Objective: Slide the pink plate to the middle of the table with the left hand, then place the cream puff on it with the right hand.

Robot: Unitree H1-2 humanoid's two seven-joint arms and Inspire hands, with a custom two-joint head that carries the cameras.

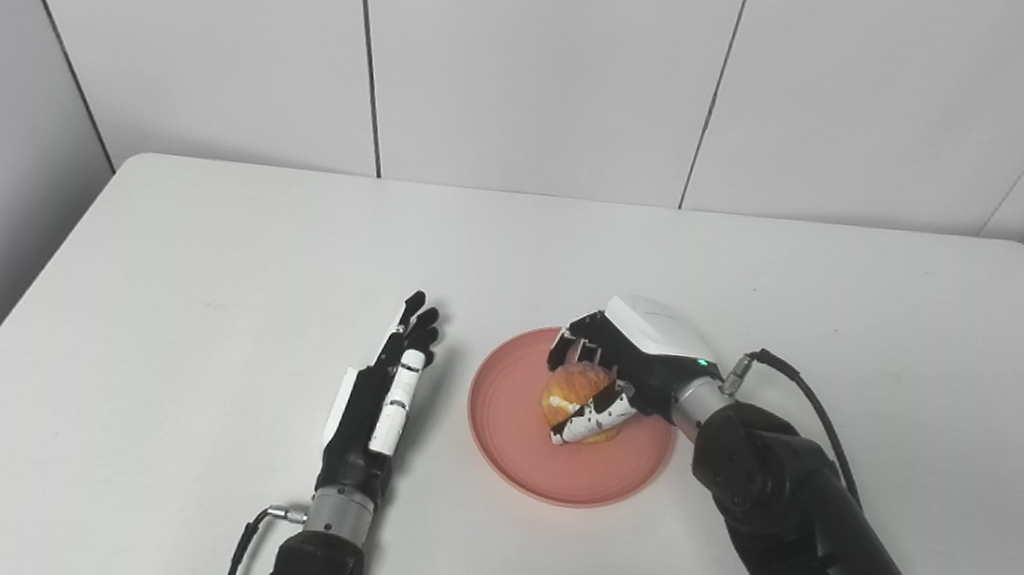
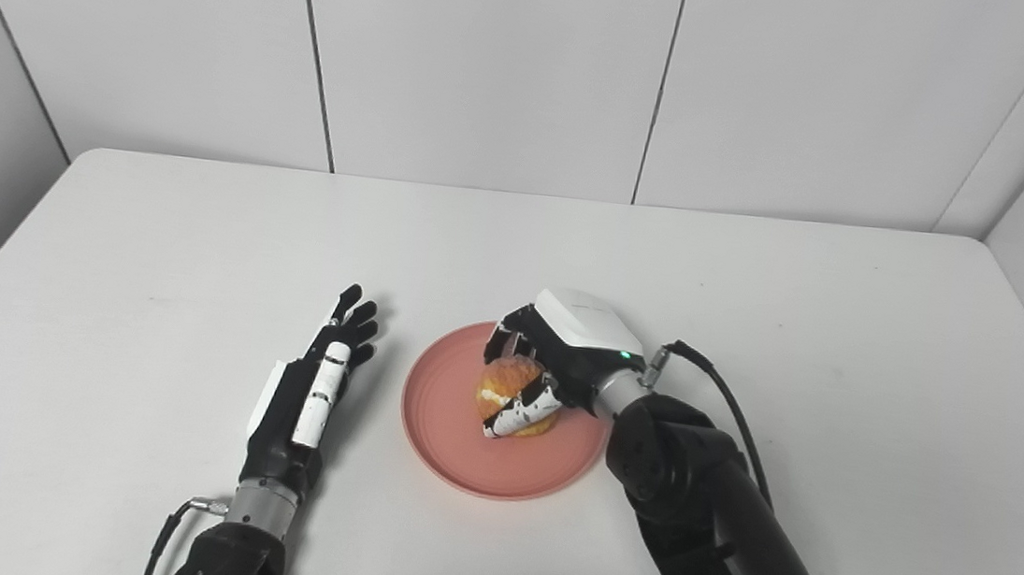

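we see the pink plate [image 1: 515,452] lying flat on the white table [image 1: 197,238], about midway between the left and right edges and nearer the front edge than the back one. the cream puff [image 1: 570,390] sits over the middle of the plate, golden on top with a pale band of filling showing at its side; we cannot tell whether its base rests on the plate or is just above it. our right hand [image 1: 622,364] reaches in from the front right corner and is wrapped around the puff, fingers [image 1: 574,340] curled over its far side and the thumb [image 1: 595,419] pressed along its near side, so the hand is holding the puff. our left hand [image 1: 385,388] lies just beside the plate's left rim, apart from it, stretched out towards the back edge with its fingers straight and close together, holding nothing. its arm comes up from the front edge, left of the plate.
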